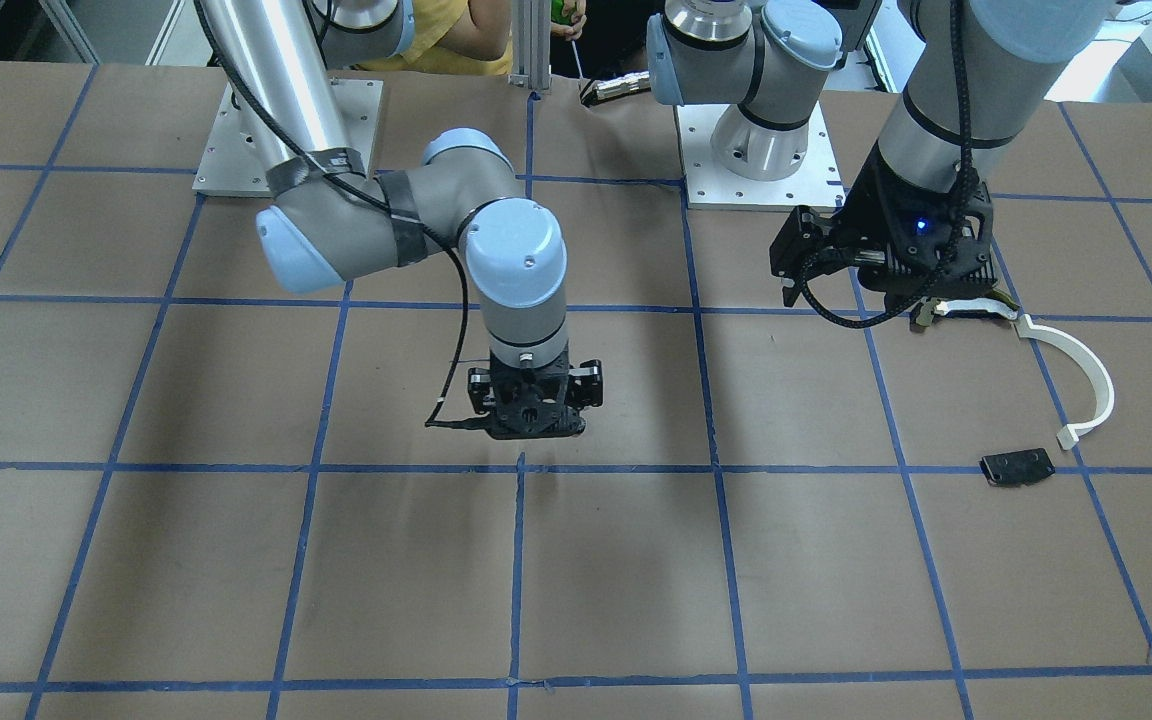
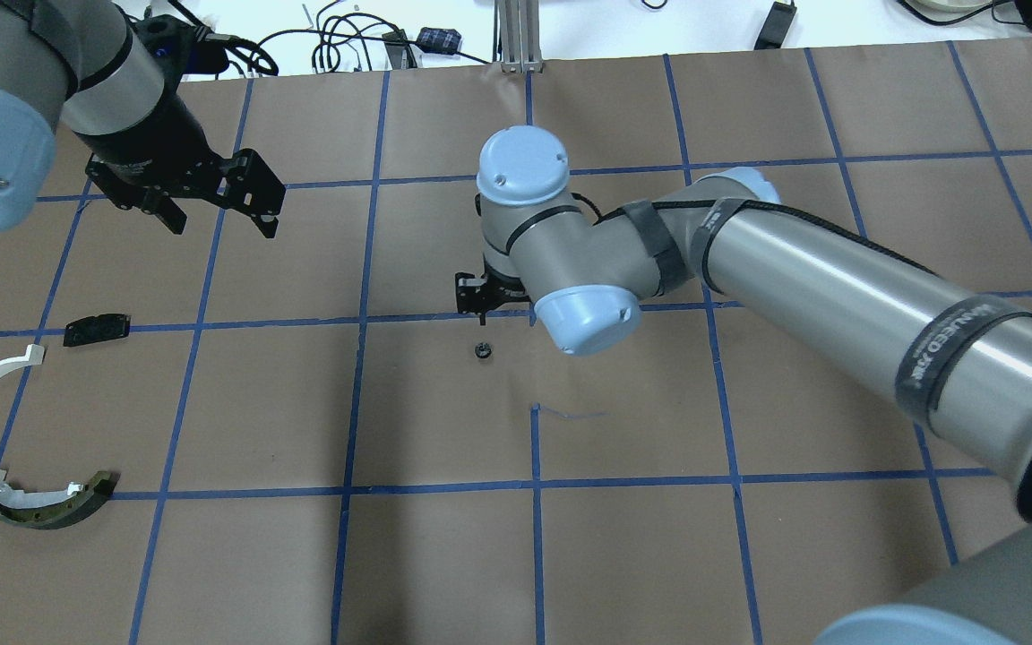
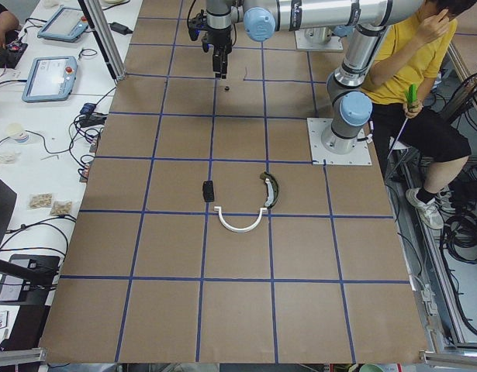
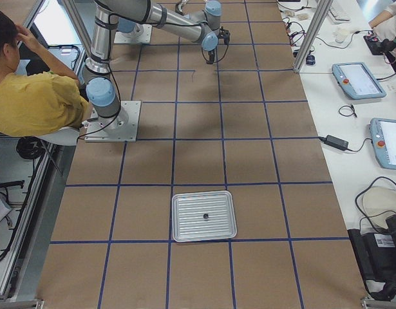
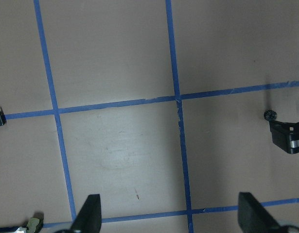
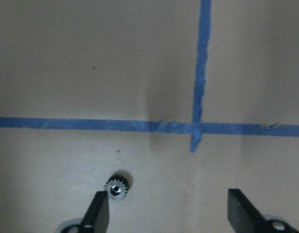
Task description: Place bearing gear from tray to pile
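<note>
The tray point(image 4: 185, 225), far from the bearing gear point(image 6: 116, 187), holds a speck too small to name. The right gripper point(image 6: 169, 213) hangs spread wide and empty, one fingertip point(image 6: 98, 213) just beside the gear. The left gripper point(image 5: 169, 218), also spread and empty, and the pile point(image 2: 50, 511) are well apart from it.

In the front-facing view, the left gripper point(image 1: 856, 305) hides most of the dark curved piece point(image 1: 976, 312). The tray's point(image 4: 185, 235) dark speck point(image 4: 205, 215) is too small to identify.
</note>
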Controlling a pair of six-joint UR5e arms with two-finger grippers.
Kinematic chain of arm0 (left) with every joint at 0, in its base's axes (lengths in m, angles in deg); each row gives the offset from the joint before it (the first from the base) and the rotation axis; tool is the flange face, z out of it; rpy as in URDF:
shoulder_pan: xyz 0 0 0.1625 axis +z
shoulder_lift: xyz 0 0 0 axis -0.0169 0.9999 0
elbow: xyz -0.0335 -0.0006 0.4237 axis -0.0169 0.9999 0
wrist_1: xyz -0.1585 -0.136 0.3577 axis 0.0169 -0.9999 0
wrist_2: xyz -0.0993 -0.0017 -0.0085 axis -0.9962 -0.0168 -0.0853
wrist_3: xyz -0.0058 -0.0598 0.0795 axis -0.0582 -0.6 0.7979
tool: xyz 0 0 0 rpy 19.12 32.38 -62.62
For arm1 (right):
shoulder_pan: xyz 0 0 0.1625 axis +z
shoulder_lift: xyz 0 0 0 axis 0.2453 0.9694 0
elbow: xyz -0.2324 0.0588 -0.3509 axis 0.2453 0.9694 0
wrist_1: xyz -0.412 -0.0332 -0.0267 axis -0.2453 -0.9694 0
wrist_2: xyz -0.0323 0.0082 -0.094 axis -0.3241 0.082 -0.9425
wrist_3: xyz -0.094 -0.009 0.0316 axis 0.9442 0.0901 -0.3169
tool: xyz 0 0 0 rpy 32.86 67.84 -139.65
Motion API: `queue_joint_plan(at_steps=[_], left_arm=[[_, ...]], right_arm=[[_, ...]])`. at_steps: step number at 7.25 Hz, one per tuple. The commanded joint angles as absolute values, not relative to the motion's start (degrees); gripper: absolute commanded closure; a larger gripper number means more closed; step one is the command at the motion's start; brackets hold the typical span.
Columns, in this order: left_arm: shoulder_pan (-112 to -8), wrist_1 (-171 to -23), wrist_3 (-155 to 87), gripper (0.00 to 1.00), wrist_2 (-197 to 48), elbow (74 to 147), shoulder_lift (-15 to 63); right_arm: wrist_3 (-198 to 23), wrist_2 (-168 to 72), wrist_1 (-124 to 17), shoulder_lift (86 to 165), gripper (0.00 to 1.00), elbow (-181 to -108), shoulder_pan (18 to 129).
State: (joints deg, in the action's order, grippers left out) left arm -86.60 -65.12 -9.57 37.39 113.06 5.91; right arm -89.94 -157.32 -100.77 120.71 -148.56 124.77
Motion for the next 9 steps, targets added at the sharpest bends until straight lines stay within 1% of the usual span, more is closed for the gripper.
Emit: queue_joint_plan(at_steps=[1,2,3,5,6,8,9], left_arm=[[-86.7,-64.5,-10.6,0.0,37.1,113.4,7.3],[-88.0,-62.9,-13.4,0.0,36.9,114.1,9.7],[-91.9,-56.3,-17.3,0.0,34.8,115.3,12.8],[-98.5,-49.5,-19.5,0.0,34.9,116.4,20.2],[-101.4,-45.2,-20.0,0.0,34.9,116.5,23.4],[-103.4,-41.5,-19.9,0.0,34.9,118.1,28.5],[-104.4,-40.1,-20.0,0.0,34.9,118.7,30.3]], right_arm=[[-69.1,-158.6,-85.9,129.4,0.0,-147.7,108.3],[-57.1,-159.4,-84.0,131.2,0.0,-147.7,98.7],[-46.6,-159.2,-84.8,131.5,0.0,-147.7,87.8],[-30.2,-160.2,-85.3,130.5,0.0,-147.6,71.3],[-24.2,-162.3,-88.3,129.1,0.0,-147.5,62.4],[-10.0,-162.5,-99.6,122.4,0.0,-146.9,52.3],[-7.7,-162.4,-100.6,119.8,0.0,-146.7,48.8]])
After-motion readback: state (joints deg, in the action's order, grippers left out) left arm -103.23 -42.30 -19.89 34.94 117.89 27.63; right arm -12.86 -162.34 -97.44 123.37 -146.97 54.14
